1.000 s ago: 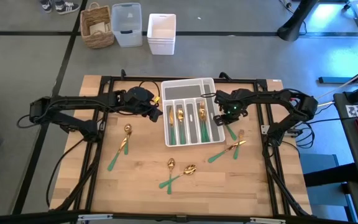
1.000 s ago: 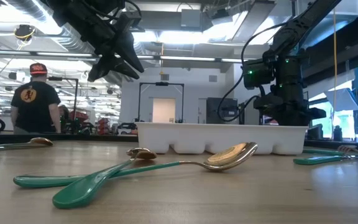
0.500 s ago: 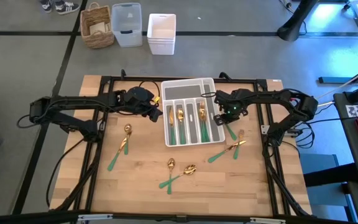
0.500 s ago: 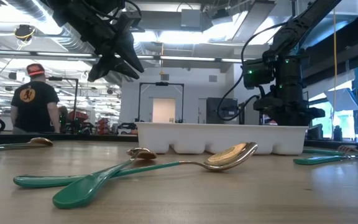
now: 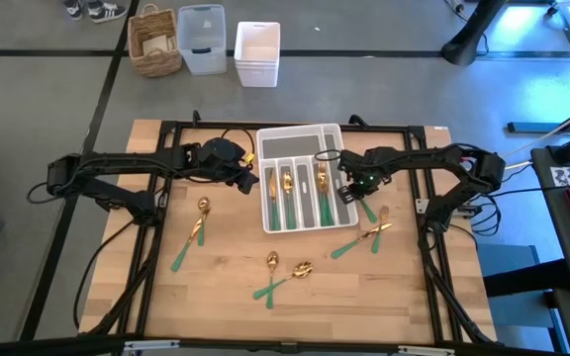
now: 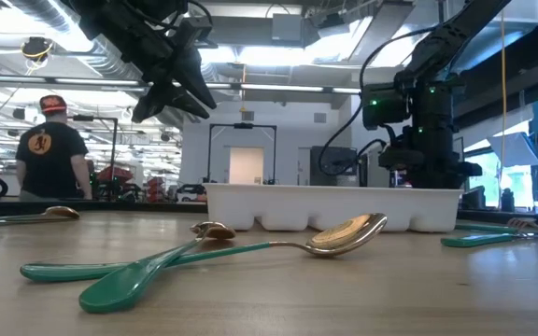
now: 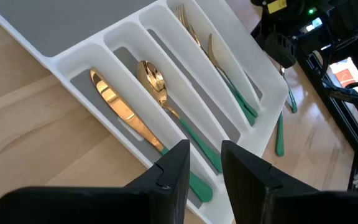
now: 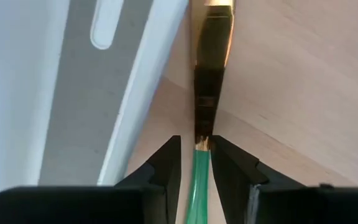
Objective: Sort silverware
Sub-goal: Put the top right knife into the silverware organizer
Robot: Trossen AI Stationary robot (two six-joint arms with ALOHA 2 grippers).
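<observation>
The white slotted tray (image 5: 300, 178) sits at the table's middle, with gold-headed, green-handled silverware in its slots: a knife (image 7: 114, 106), a spoon (image 7: 155, 84) and a fork (image 7: 191, 31). My left gripper (image 7: 204, 165) hovers part open just left of the tray, nothing between its fingers. My right gripper (image 8: 197, 142) points down just outside the tray's right wall (image 8: 148, 93). Its part-open fingers stand on either side of the green handle (image 8: 197, 180) of a gold-bladed piece (image 8: 211, 56) that lies flat on the wood. More spoons (image 5: 198, 222) (image 5: 285, 271) and forks (image 5: 369, 233) lie loose on the table.
Black frame rails (image 5: 156, 198) run along the table's left and right sides. A wicker basket (image 5: 154, 42), a clear bin (image 5: 202, 38) and a white bin (image 5: 257, 51) stand on the floor beyond the far edge. A person (image 6: 49, 149) stands in the room behind.
My right hand has turned a little and edged toward the tray's right wall, staying low over the piece beside it. The silverware has not moved.
</observation>
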